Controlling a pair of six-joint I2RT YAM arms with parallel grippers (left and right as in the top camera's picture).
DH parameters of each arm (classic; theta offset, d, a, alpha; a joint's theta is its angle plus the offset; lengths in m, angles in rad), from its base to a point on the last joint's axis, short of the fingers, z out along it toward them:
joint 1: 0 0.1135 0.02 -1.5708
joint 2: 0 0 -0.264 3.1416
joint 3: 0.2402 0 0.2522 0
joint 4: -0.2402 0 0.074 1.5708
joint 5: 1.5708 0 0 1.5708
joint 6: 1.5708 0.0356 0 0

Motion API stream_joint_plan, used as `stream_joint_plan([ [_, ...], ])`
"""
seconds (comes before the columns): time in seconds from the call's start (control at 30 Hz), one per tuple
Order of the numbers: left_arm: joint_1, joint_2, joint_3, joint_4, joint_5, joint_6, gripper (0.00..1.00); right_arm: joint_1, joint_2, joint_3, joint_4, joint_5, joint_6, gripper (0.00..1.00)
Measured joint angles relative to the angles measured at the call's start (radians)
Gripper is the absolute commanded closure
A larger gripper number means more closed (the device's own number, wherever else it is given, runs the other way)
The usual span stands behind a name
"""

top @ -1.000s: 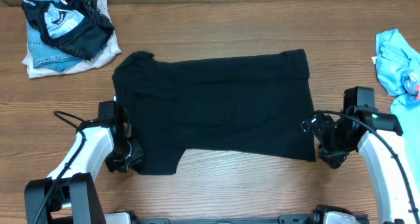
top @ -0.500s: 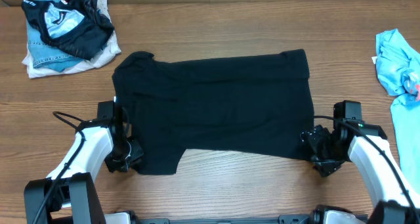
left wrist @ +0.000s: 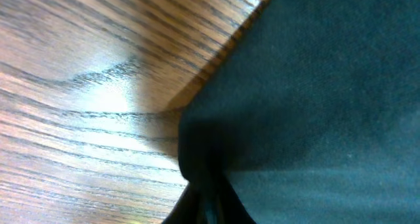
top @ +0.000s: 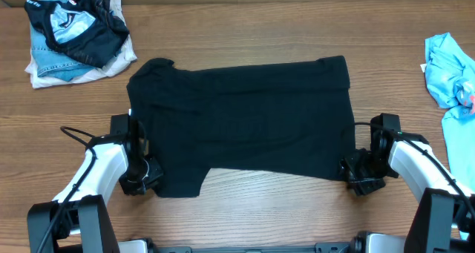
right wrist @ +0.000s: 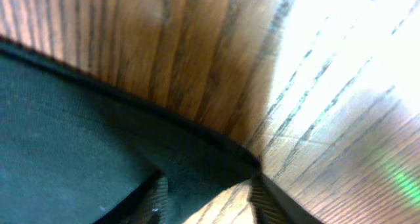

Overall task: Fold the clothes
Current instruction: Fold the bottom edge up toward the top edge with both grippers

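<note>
The black T-shirt point(top: 237, 119) is spread flat in the middle of the tabletop point(top: 245, 30). Its 7 o'clock corner is pinched tight in the left tool point(top: 147, 180). Its 5 o'clock corner is seen between the fingers of the right tool point(right wrist: 209, 201), which are held apart.

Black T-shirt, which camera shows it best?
Overhead: the whole T-shirt lies on the table. The left wrist view shows only one edge; the right wrist view, just a corner.
</note>
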Motion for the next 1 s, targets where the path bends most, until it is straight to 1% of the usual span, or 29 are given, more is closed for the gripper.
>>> stream_joint_plan([
  [0.07,0.0,0.0,0.0,-0.001,0.001,0.0,0.96,0.0,0.001,0.0,0.002,-0.002,0.002,0.8],
  [0.13,0.0,0.0,0.002,-0.005,0.003,0.0,0.96,0.0,0.001,0.0,0.006,-0.008,0.001,0.89],
  [0.17,0.0,0.0,0.004,-0.014,0.005,0.0,0.96,0.0,0.001,0.0,0.009,-0.01,0.0,0.96],
  [0.37,-0.001,0.022,0.041,-0.163,0.027,0.0,0.96,0.001,0.013,0.018,-0.018,-0.003,0.003,0.96],
  [0.63,-0.001,0.006,0.168,-0.288,0.034,0.0,0.96,0.001,0.022,0.099,-0.085,0.018,0.012,0.96],
  [0.8,-0.001,-0.022,0.233,-0.304,0.043,0.0,0.96,0.001,0.022,0.162,-0.079,0.018,0.048,0.96],
  [1.0,-0.001,-0.026,0.291,-0.219,0.082,0.0,0.96,0.001,0.022,0.205,-0.006,0.017,0.092,0.96],
])
